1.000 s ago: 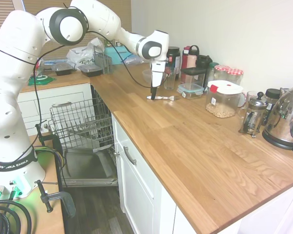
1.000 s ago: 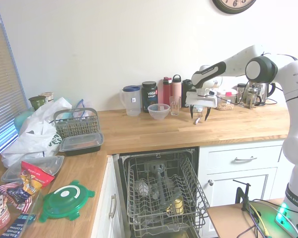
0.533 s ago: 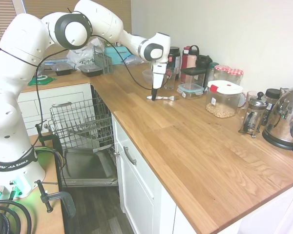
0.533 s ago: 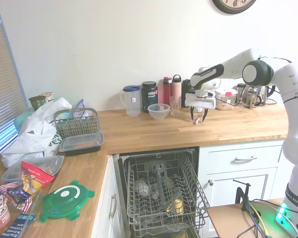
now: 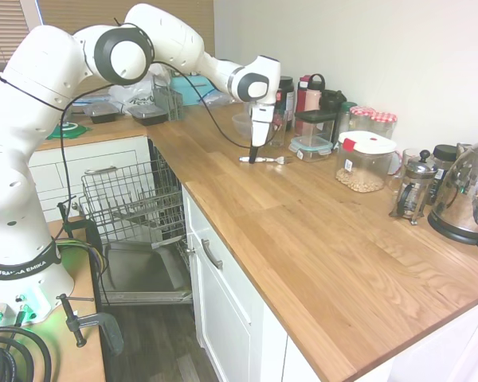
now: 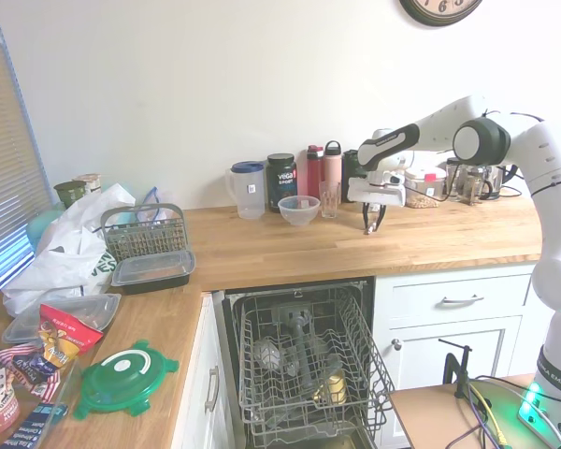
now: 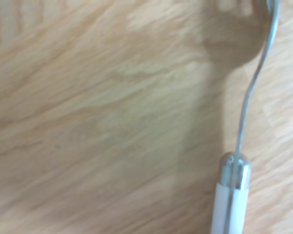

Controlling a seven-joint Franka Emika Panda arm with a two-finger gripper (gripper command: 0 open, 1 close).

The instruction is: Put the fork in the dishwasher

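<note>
Fork (image 5: 264,160): on its edge on bench (image 5: 319,231), beside glass bowl (image 6: 299,210).
Fingers (image 5: 253,154): at fork handle; spread or pinching, cannot tell.
Dishwasher (image 6: 309,365): door down.

One fork (image 5: 264,159) on the worktop (image 5: 319,231). One dishwasher (image 6: 304,365), one wire rack (image 6: 309,360) pulled out. Two red-lidded jars (image 5: 372,121) side by side, one kettle (image 5: 468,195), one French press (image 5: 414,189). Across the corner: one clear bowl (image 6: 299,209), one jug (image 6: 249,189), one green lid (image 6: 126,377), one cutlery basket (image 6: 142,231).
</note>
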